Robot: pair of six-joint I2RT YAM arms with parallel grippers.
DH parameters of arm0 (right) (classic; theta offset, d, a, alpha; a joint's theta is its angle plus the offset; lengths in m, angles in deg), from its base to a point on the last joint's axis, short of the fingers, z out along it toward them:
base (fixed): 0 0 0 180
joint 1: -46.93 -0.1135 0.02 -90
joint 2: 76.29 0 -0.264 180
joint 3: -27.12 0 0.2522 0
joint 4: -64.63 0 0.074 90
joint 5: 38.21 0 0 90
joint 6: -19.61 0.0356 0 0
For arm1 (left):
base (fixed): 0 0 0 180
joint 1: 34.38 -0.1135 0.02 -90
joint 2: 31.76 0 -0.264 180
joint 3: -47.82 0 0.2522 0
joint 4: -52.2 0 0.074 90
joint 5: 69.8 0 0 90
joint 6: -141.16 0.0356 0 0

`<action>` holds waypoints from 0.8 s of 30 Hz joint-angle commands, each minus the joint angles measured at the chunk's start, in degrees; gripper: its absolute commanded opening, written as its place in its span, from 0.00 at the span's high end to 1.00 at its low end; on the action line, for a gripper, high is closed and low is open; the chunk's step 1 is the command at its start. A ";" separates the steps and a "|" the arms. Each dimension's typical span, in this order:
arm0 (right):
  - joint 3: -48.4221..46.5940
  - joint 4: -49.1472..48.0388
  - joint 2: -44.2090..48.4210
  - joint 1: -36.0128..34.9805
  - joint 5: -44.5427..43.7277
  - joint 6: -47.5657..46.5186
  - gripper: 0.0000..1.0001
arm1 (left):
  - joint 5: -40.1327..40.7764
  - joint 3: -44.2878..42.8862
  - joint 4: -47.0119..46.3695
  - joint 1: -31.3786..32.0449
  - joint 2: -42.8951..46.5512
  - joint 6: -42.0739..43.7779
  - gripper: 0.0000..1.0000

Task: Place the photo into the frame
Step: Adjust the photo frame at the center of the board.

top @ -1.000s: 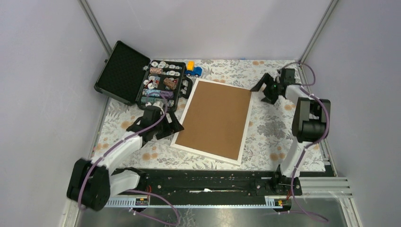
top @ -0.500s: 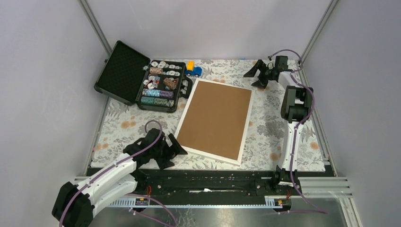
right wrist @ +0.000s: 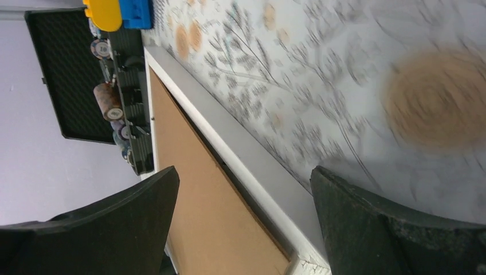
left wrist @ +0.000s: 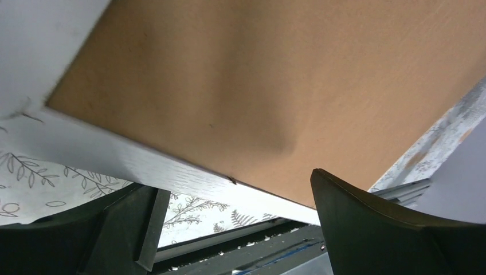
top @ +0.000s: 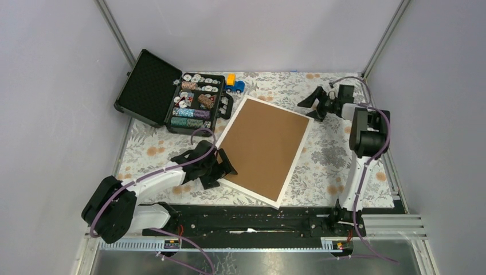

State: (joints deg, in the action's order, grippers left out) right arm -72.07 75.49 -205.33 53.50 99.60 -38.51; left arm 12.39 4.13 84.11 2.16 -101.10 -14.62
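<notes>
Left pincer spread wide and empty, low at the near-left corner of the frame; seen from the left wrist, dark fingers either side of the white moulding, contact with it impossible to judge. Right pincer gaping too, gripping nothing, just beside the frame's far-right corner and aimed leftward at it; from the right wrist, a stretch of moulding and brown back framed between the two fingers, with a thin dark gap along that edge between back and moulding.

Then by size. Bench under a pale floral cloth with orange blooms. About its middle, the frame lying face down, brown back upward, thin white moulding all round. Long axis mostly near-to-far but skewed: far end swung toward the right, near end toward the left, the nearest corner close to the bench's near edge, by the black rail of the arm bases.

Far left, an open black case, foam-lined lid laid back, tray just beside the frame's far-left corner. Beyond that corner, by the case's right end, a small blue and yellow toy truck. Smallest, rows of poker chips in the tray
</notes>
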 commanded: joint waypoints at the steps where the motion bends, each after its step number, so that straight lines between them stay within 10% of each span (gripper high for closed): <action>1: 12.72 -0.36 8.90 0.79 0.60 3.69 0.08 | 6.63 -3.22 -3.85 0.20 -1.87 7.63 0.01; 14: 23.44 16.42 30.30 3.36 -28.59 -3.18 0.00 | 6.29 -4.22 7.17 0.54 22.57 18.29 0.09; 24: 34.54 16.45 44.01 3.36 -30.64 3.38 0.00 | 19.58 -37.03 1.09 26.08 -16.77 27.77 0.01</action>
State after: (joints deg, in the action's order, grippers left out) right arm -40.31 90.05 -166.46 57.11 71.18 -37.33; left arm 26.29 -18.69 89.18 21.41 -102.46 5.18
